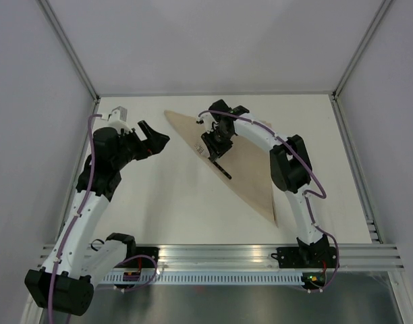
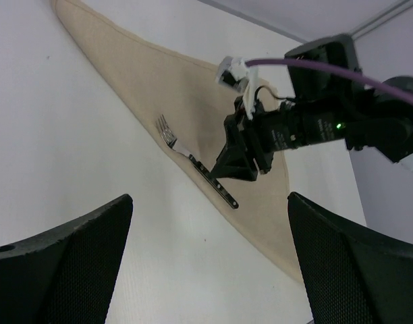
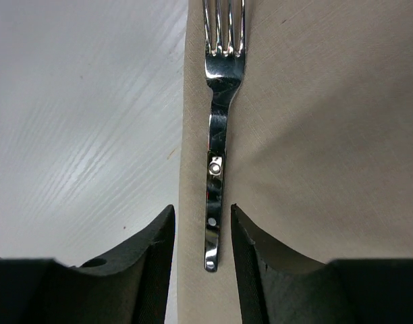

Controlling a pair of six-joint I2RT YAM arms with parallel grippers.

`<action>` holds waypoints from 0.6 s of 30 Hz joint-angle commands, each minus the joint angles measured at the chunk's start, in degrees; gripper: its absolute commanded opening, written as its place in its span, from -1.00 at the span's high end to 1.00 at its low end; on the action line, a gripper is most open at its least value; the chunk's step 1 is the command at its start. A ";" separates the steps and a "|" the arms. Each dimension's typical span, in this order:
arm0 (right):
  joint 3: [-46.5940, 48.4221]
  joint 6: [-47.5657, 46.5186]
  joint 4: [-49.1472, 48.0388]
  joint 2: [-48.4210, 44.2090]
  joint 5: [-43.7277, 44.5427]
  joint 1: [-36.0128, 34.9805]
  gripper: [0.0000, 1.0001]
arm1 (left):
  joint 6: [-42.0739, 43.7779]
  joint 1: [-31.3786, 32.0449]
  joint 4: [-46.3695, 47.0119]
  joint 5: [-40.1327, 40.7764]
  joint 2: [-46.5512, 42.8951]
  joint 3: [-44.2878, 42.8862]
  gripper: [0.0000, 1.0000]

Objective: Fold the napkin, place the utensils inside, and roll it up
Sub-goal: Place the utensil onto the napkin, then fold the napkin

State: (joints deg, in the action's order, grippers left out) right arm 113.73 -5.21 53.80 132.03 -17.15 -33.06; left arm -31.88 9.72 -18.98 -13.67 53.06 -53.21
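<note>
Small silver-headed, black-handled fork flat along folded edge of beige cloth napkin on white table, handle below right gripper jaws, apart, not clamped. Left gripper jaws wide apart, well aside.

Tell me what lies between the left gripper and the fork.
Bare table, then the edge of the napkin under the fork; nothing else. The top view shows it.

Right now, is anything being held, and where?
Nothing. The jaws on the right arm hover above the fork handle without touching; those on the left arm gape empty.
</note>
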 commanded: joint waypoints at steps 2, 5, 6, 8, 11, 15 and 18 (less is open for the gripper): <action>3.16 4.07 0.70 -11.33 -1.48 4.39 0.10 | 5.33 5.55 7.19 -0.93 -1.73 3.98 -0.99; 2.20 5.04 -0.80 -15.11 -6.75 13.16 0.09 | 8.84 16.33 10.71 7.14 -1.12 6.00 -0.99; 1.33 5.04 -1.24 -15.92 -7.98 14.94 0.09 | 9.98 19.61 12.03 9.95 -0.77 6.36 -0.99; 0.00 5.04 -1.59 -18.28 -9.74 19.84 0.09 | 13.06 27.50 14.23 16.91 0.99 7.59 -0.99; -6.74 5.04 -4.22 -21.97 -11.59 25.04 0.09 | 17.98 36.82 20.98 22.01 4.24 9.78 -0.99; -13.25 4.51 -6.86 -25.15 -12.20 28.74 0.09 | 26.50 49.67 31.87 33.68 10.91 12.25 -0.99; -16.43 4.95 -8.62 -26.20 -14.31 31.47 0.09 | 35.18 57.85 39.94 40.01 19.78 12.43 -0.99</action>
State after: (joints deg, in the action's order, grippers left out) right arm 100.25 -1.83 47.22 107.77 -27.49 -2.37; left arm -9.67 61.91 7.09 14.74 67.33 -41.63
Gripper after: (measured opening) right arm 0.455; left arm 0.994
